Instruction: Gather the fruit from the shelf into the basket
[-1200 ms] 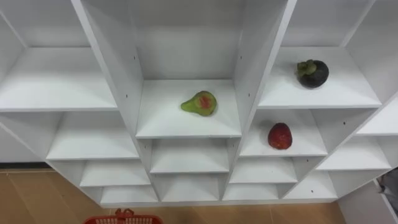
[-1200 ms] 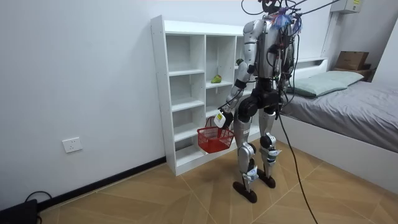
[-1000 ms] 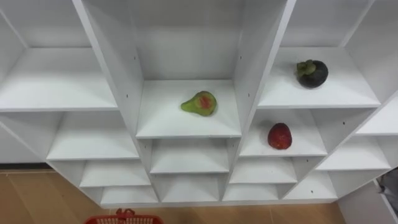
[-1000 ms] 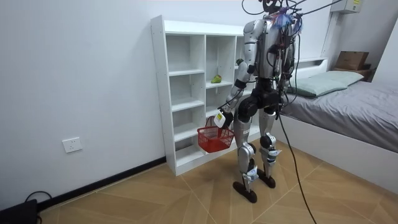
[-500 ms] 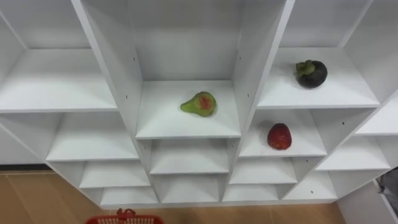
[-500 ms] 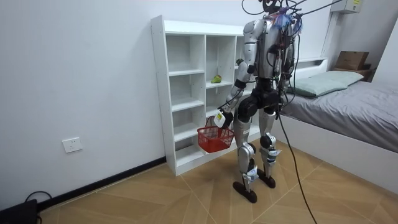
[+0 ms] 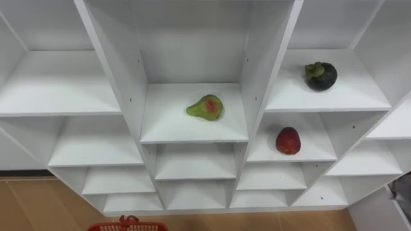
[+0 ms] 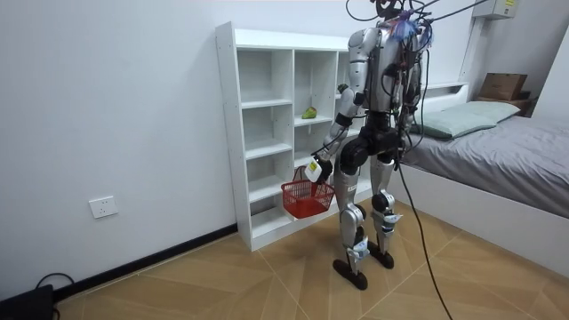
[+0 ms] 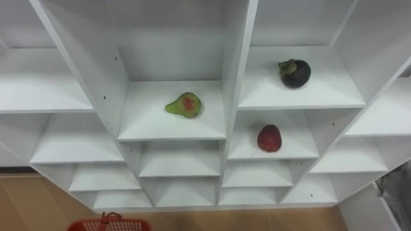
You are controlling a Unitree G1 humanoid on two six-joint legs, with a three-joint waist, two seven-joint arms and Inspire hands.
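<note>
1. bedroom setup: wood floor [image 8: 222, 284], plain white wall, and a bed [image 8: 507, 151] off to the room view's right. the robot stands upright just in front of the white closet [image 8: 228, 133], facing it.
2. the fruit is all on the closet shelves, three pieces, and none of it is in a hand.
3. green fruit [image 7: 206, 106] with a reddish patch lies on its side in the middle column, about mid-shelf.
4. dark purple fruit [image 7: 320, 75] with a green cap sits in the right column, towards the back of its shelf.
5. red fruit [image 7: 288, 140] is in the compartment straight below the purple one. both are well apart from the green one, with a divider between them.
6. left hand [image 8: 314, 169] hangs low at the robot's side, out in front of the lower shelves. the red basket [image 8: 307, 197] dangles from it, and the fingers look curled round the handle, though they're pretty small in the room view.
7. from the head camera just the basket's rim and handle peek in at the bottom edge, left of centre, over the floor.
8. can't see anything inside the basket from either angle.
</note>
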